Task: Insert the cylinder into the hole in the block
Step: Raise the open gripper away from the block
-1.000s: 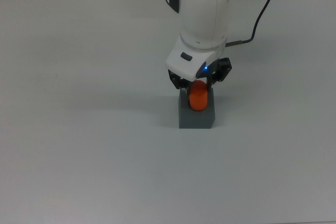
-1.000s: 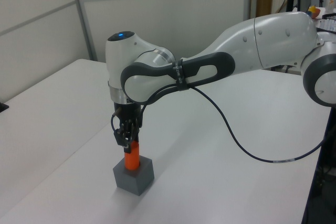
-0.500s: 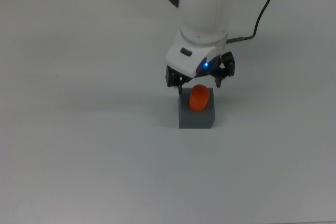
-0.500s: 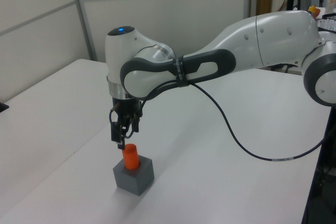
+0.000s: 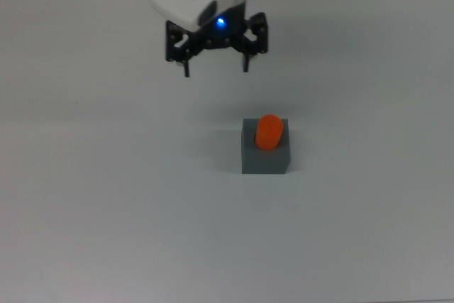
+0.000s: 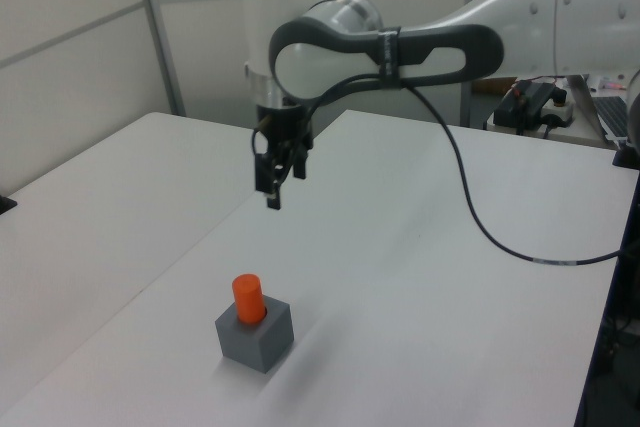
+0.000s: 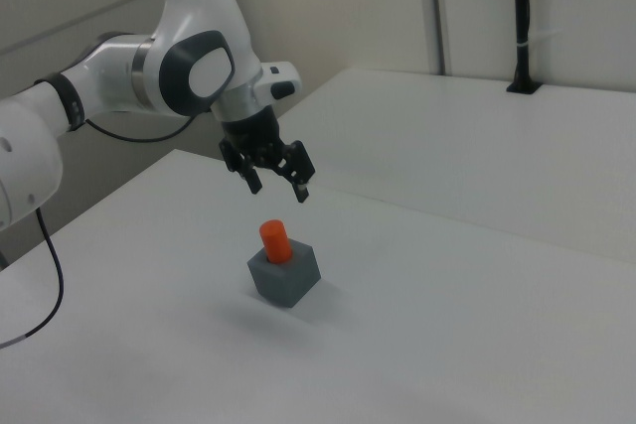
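The orange-red cylinder stands upright in the hole of the dark grey block, its upper part sticking out above the block's top face. My gripper hangs open and empty in the air, well above the block and off toward the top view's upper left. Nothing is between its fingers.
The block rests on a wide white table. A black cable loops from the arm over the table in the left view. A black post stands at the far edge in the right view.
The gripper, open just above the cylinder half a second ago, has risen and drawn away toward the top view's upper left. Cylinder and block stay put.
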You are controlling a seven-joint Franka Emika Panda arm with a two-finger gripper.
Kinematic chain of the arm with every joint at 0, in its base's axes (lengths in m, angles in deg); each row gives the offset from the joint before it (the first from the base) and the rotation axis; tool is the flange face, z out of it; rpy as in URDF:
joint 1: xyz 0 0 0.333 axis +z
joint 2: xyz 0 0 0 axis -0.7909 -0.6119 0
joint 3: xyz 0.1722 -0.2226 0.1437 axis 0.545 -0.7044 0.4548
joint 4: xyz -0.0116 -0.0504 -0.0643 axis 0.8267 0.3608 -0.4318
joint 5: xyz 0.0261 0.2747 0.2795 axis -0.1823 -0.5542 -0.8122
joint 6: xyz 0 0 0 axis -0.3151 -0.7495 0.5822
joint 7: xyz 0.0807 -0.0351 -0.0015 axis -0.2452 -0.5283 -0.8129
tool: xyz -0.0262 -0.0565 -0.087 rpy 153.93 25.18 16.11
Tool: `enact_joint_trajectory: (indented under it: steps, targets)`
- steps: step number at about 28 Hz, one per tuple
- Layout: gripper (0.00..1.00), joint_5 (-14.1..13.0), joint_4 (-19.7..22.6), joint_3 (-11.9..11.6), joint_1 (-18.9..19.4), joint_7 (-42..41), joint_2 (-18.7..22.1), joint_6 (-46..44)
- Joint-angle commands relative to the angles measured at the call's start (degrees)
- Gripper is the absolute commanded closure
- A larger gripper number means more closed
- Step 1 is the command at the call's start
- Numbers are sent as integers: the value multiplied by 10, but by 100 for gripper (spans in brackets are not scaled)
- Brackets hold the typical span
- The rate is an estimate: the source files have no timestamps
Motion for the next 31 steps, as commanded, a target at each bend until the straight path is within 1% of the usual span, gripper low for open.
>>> enact_joint_trajectory:
  steps: [1, 3, 8, 9, 19, 23, 31]
  targets:
    - [0, -1, 59, -23, -10, -21, 37, 0]
    - [0, -1, 59, -23, -31, -34, 33, -11]
    - [0, -5, 60, -23, -61, -102, 31, -43]
    - [0, -5, 61, -23, -63, -102, 31, -44]
    - [0, -6, 57, -23, -65, -98, 15, -36]
    - [0, -6, 55, -23, -65, -98, 1, -35]
    - [0, -8, 55, -23, -65, -97, 0, -35]
